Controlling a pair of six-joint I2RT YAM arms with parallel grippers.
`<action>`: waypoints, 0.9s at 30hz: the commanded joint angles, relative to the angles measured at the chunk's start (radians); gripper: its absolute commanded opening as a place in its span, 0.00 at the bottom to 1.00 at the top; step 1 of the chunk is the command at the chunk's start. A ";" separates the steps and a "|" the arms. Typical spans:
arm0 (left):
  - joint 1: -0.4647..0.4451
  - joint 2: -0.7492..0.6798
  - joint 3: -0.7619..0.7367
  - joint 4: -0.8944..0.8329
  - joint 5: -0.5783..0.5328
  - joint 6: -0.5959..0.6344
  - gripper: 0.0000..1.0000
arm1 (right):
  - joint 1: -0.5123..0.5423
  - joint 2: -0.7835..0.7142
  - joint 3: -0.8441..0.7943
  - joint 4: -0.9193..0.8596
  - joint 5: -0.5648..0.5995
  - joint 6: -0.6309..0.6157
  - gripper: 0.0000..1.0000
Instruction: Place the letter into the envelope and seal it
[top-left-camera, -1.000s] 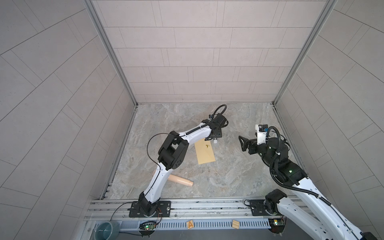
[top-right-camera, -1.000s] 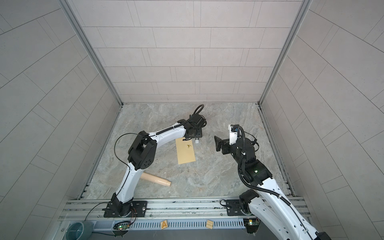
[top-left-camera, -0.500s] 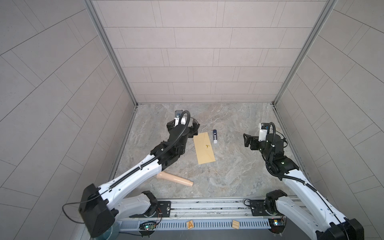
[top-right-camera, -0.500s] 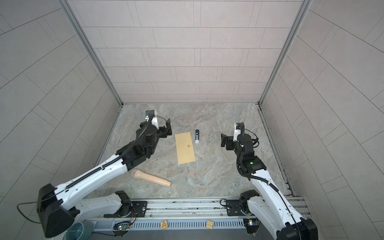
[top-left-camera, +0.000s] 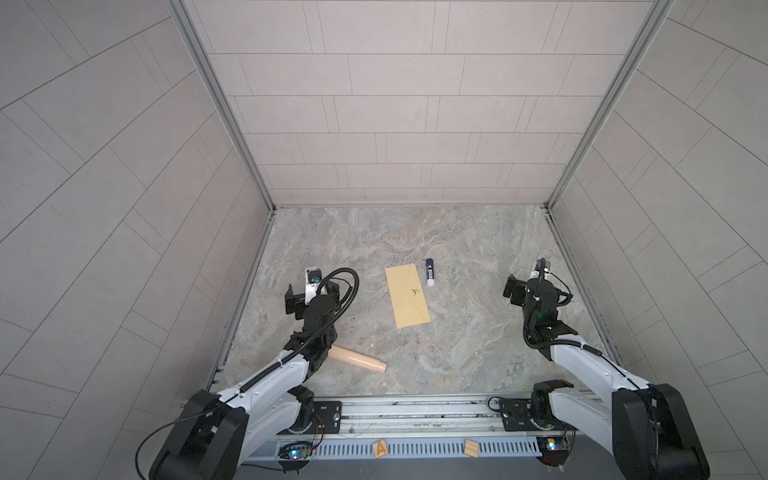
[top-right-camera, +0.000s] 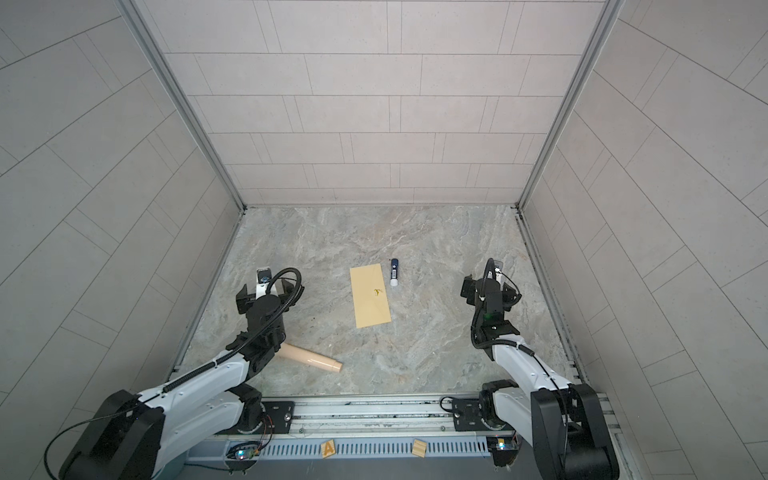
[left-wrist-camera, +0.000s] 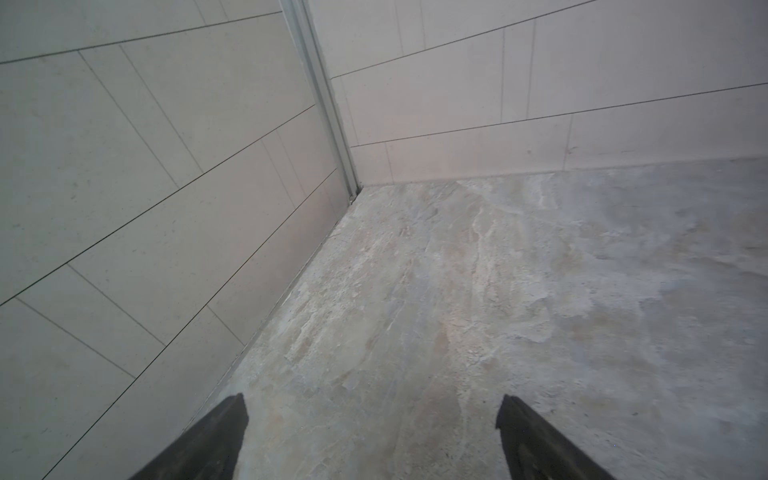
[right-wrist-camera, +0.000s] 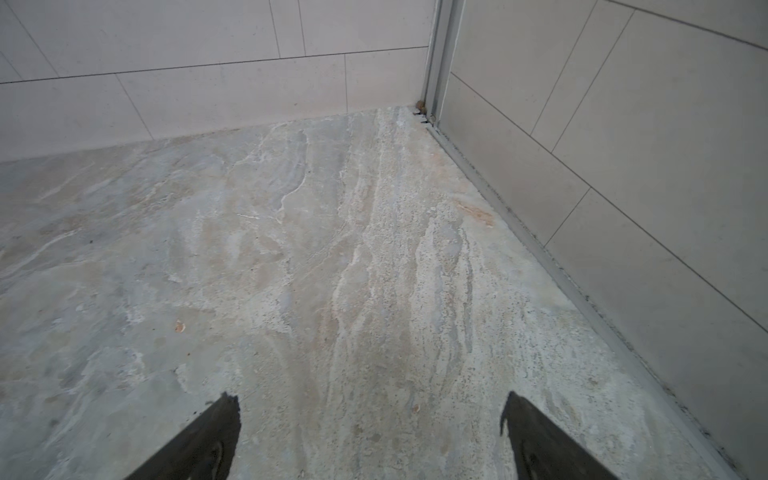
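The plain tan rectangular paper envelope (top-left-camera: 408, 296) lies flat at the centre of the grey marbled counter (top-left-camera: 478, 249) in both top views. A small blue-and-white tube (top-left-camera: 430, 272) lies just beside its upper right corner. A beige cylinder (top-left-camera: 359, 359) lies at the lower left. The left gripper (left-wrist-camera: 372, 401), at frame left, and the right gripper (right-wrist-camera: 370, 399), at frame right, are spread wide and empty, well apart from the envelope
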 joint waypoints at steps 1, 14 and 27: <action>0.077 0.051 -0.010 0.141 0.089 -0.050 1.00 | -0.003 0.115 -0.063 0.323 0.082 -0.096 1.00; 0.263 0.522 0.020 0.568 0.328 -0.082 1.00 | -0.013 0.464 -0.031 0.668 -0.130 -0.224 1.00; 0.293 0.570 0.196 0.292 0.436 -0.070 1.00 | -0.013 0.475 0.069 0.502 -0.125 -0.219 0.99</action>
